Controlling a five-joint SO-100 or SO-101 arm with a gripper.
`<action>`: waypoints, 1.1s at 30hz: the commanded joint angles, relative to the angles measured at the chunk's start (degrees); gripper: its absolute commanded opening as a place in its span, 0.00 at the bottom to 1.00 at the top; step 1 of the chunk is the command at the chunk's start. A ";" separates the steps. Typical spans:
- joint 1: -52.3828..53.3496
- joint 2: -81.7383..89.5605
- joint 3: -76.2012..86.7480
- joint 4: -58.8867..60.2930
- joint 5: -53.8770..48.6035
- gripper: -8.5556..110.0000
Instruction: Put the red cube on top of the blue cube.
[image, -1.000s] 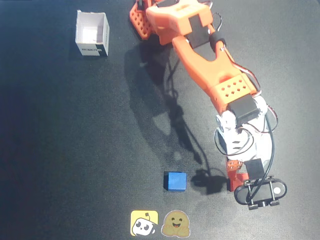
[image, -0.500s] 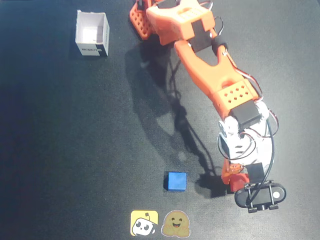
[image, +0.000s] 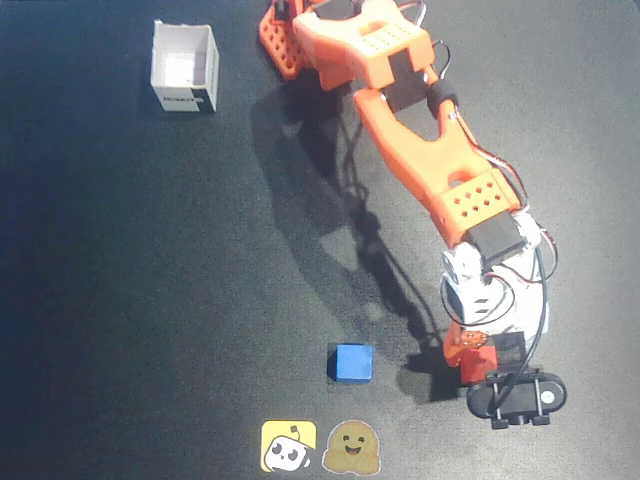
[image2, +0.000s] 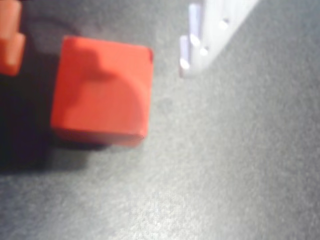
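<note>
The red cube (image2: 100, 92) lies on the black table between my open gripper's (image2: 100, 60) fingers. It sits close to the orange finger (image2: 10, 42) on the left, with a gap to the white finger (image2: 202, 30) on the right. In the overhead view only part of the red cube (image: 479, 363) shows under the gripper (image: 470, 352) and the wrist camera. The blue cube (image: 350, 362) rests on the table about a hand's width to the left of the red one, apart from the gripper.
A white open box (image: 185, 67) stands at the top left of the overhead view. Two stickers (image: 320, 446) lie flat at the bottom edge, just below the blue cube. The arm's base (image: 300, 35) is at the top centre.
The arm has lowered, bringing the gripper down around the red cube. The blue cube has not moved.
</note>
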 joint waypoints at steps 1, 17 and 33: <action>-0.79 0.44 -3.08 -0.88 1.05 0.28; -0.35 -3.52 -3.43 -2.99 3.34 0.28; -0.18 -4.31 -3.52 -5.36 4.31 0.25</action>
